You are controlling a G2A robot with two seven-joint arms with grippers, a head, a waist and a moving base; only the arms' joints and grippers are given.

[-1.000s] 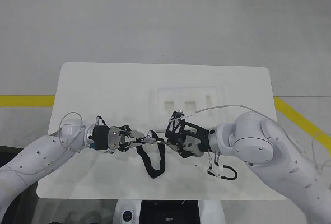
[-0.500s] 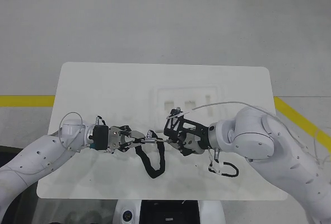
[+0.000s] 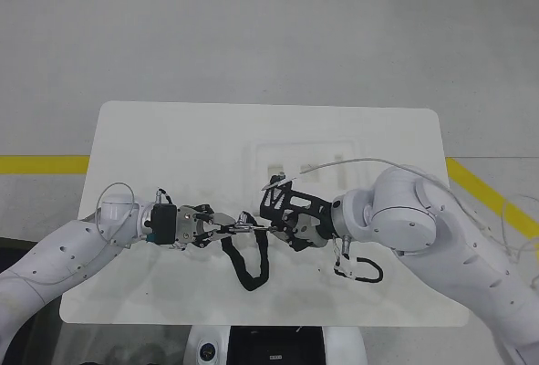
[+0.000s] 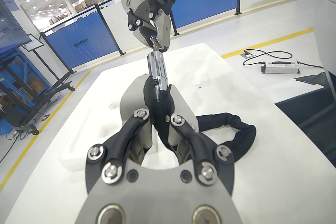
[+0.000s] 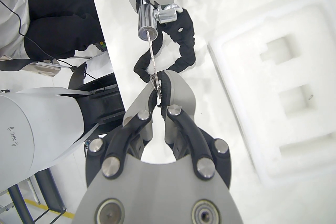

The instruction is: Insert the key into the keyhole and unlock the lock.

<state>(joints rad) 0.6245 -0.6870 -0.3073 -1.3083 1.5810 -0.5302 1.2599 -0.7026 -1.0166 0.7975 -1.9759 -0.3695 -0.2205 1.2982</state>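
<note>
Key pushes further into the keyhole as the right arm closes in

Key and lock meet in the air over the near-middle of the table, between the two arms. The left gripper is clenched on the lock's black sleeved loop just behind the chrome cylinder, and presents the cylinder's face to the other arm. The rest of the loop hangs clear of the tabletop. The right gripper is pinched tight on the key's head. The thin blade runs straight from there to the keyhole, with its tip inside.

Over the last second the right gripper has slid toward the left one in the top view, narrowing the gap between them, and the right forearm has swung round with it. The left gripper and the lock have stayed put.

My reading is that insertion is under way, not finished. From the right wrist a fair stretch of blade is bare outside the cylinder, yet the left wrist view puts the head close to the face, so I cannot tell how deep the key sits. It should seat fully before any turn. A twist made too soon could bend the blade or drag the cylinder round in its soft sleeve.
</note>
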